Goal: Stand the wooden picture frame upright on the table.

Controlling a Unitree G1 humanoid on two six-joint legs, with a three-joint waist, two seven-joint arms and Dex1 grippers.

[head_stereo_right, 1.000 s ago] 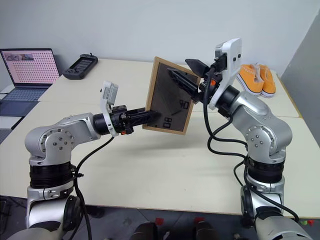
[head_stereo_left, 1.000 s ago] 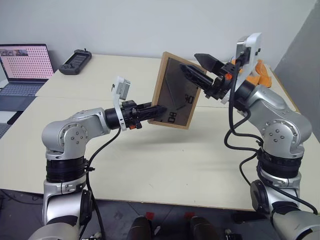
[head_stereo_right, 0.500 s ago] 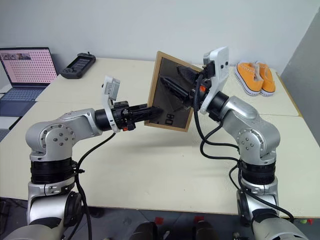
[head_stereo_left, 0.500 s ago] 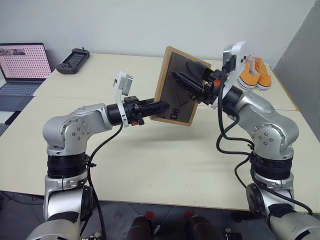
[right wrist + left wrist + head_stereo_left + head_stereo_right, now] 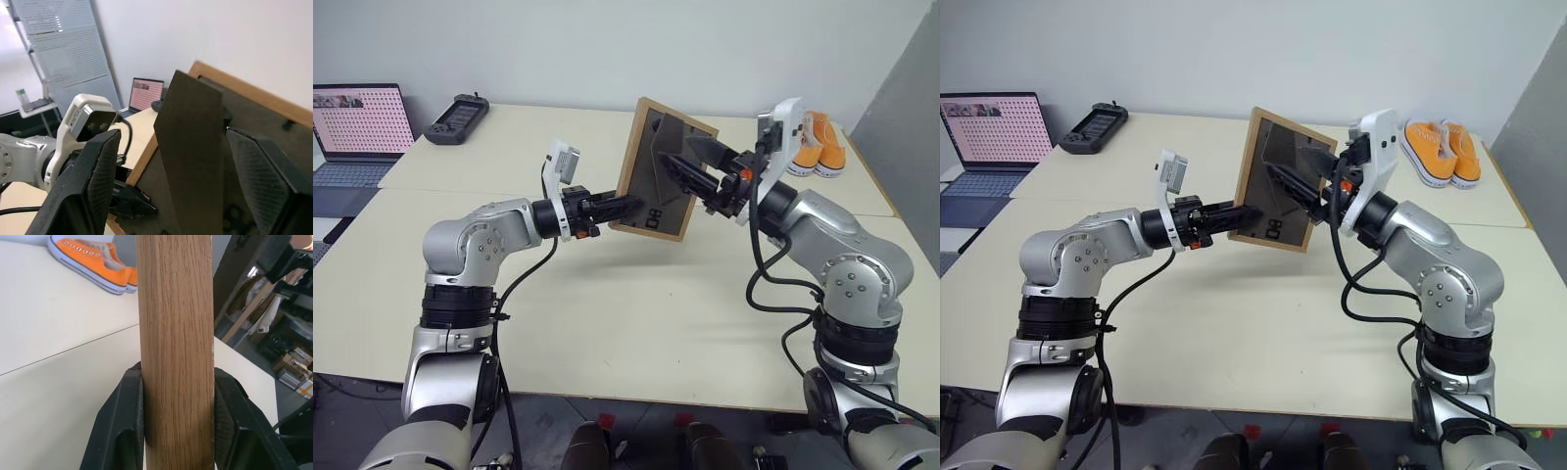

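The left gripper [image 5: 625, 207] pinches the frame's [image 5: 664, 168] edge, holding it tilted above the table [image 5: 636, 294] at twelve o'clock, so the right gripper [image 5: 168, 161], spread wide, can straddle the stand [image 5: 193, 147].

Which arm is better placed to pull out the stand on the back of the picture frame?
The right. Its gripper is open with the stand between its jaws, while the left gripper is clamped on the picture frame's edge, holding it above the table.
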